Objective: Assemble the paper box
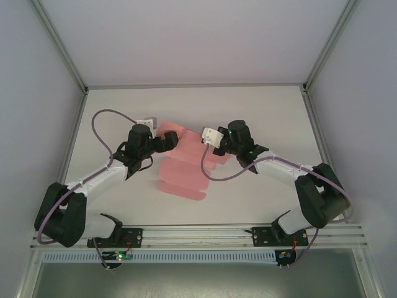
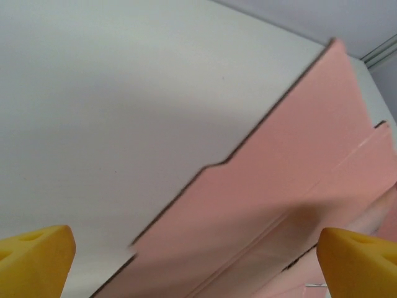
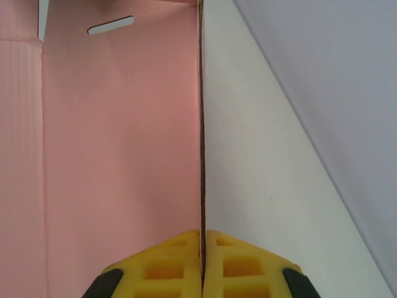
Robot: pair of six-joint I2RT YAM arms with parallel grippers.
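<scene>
The paper box (image 1: 183, 177) is a flat pink die-cut sheet with flaps, lying mid-table and partly lifted at its far end. My right gripper (image 1: 218, 148) holds its right side. In the right wrist view the yellow fingers (image 3: 173, 264) are pressed together on the sheet's edge (image 3: 201, 155), which runs edge-on straight up from them, with a pink panel (image 3: 118, 136) and a small slot to the left. My left gripper (image 1: 175, 141) is at the sheet's far left corner. Its yellow fingertips (image 2: 34, 261) stand wide apart, and a pink flap (image 2: 279, 186) lies between them, untouched.
The white table (image 1: 267, 112) is walled in by grey panels and aluminium posts at the left, right and back. A slotted rail (image 1: 198, 234) carrying the arm bases runs along the near edge. Purple cables loop beside both arms.
</scene>
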